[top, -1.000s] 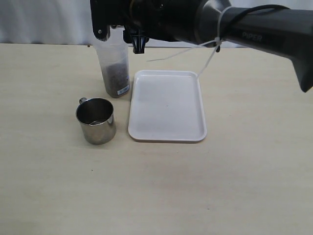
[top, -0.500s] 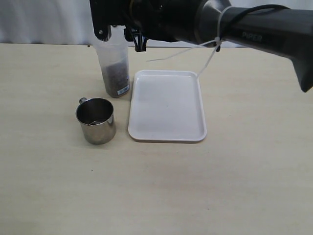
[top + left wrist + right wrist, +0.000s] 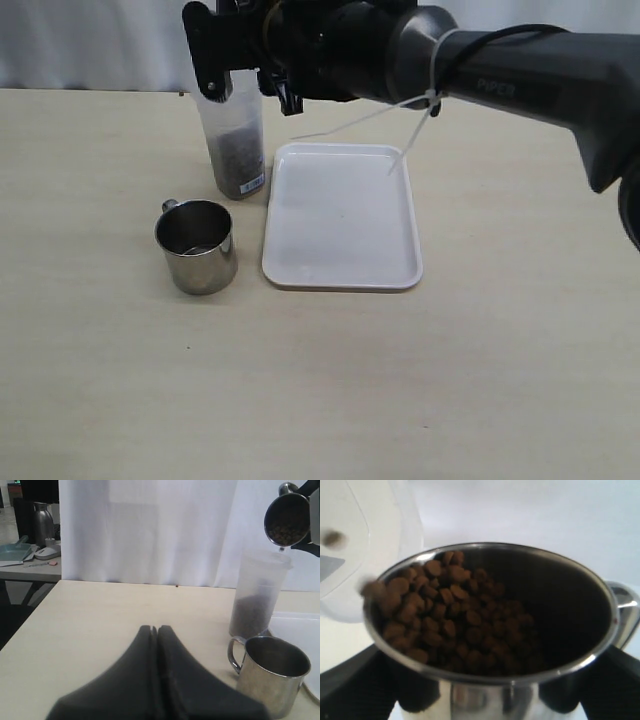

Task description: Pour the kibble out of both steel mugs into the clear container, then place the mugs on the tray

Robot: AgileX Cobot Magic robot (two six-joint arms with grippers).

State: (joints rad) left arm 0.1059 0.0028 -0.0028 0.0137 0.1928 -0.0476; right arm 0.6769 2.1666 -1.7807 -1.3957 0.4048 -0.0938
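The right arm (image 3: pixel 530 80) spans the top of the frame: a thick, dark grey tube with pale "PIPER" lettering (image 3: pixel 497 88). A white zip tie (image 3: pixel 435 62) with long loose tails rings it, under a thin black cable (image 3: pixel 520 29). At lower centre, the left pincer (image 3: pixel 157 629) has two matte black, tapering fingers.

Lit brightly and evenly, with only faint shadows under the standing mug (image 3: pixel 196 250) and tray (image 3: pixel 340 215) on the table (image 3: pixel 450 380), yet blurred on the close-up kibble (image 3: pixel 445 625) and dark left pincer (image 3: pixel 154 630).
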